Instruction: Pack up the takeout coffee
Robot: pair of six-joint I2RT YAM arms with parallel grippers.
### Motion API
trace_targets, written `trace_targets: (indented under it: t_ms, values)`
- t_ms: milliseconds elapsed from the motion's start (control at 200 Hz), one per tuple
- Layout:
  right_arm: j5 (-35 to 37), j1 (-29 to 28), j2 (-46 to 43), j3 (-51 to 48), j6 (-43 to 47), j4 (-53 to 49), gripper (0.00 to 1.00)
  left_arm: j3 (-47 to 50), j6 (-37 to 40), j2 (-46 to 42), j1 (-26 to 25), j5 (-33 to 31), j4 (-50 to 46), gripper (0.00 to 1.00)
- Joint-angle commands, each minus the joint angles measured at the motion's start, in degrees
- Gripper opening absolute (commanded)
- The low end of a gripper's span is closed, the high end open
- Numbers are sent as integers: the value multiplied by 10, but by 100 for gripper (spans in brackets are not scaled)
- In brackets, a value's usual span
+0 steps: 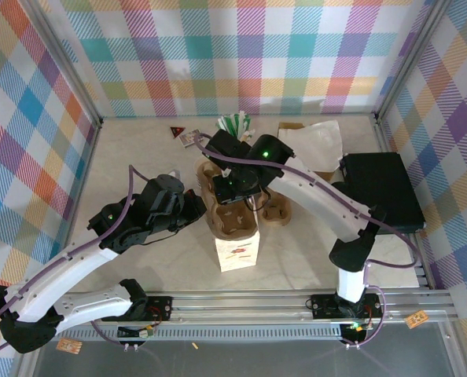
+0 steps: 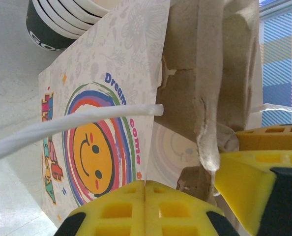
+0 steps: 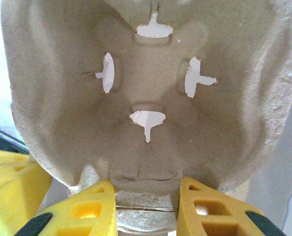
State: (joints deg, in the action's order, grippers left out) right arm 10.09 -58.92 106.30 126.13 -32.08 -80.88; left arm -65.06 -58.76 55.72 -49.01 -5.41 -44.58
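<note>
A white paper bag (image 1: 238,253) with a smiley print (image 2: 94,147) stands at the table's middle. A brown pulp cup carrier (image 1: 232,220) tilts over its top. My right gripper (image 1: 248,196) is shut on the carrier's middle bridge, a yellow finger (image 3: 87,211) on each side, and the carrier well (image 3: 146,93) in front of it is empty. My left gripper (image 2: 145,196) is shut, and the bag's edge runs into the seam between its fingers. It sits left of the carrier (image 1: 196,209). The takeout coffee is hidden.
A stack of lidless paper cups (image 2: 62,19) lies past the bag, whose white cord handle (image 2: 72,120) crosses the left wrist view. A black box (image 1: 383,188) sits at the right, white paper (image 1: 316,141) at the back, and plaid walls close three sides.
</note>
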Motion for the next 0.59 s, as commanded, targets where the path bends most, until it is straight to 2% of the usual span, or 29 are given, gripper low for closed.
trace_targets:
  t_ms: [0, 215, 590]
  values:
    - [30, -4, 7, 23, 6, -15, 20, 8, -3, -6, -5, 3, 5, 0]
    - [30, -4, 18, 45, -3, -20, 20, 15, -11, -6, -5, 11, 13, 0]
    - [23, -16, -12, -27, -23, -12, 19, 16, -20, -8, -6, -5, 12, 0]
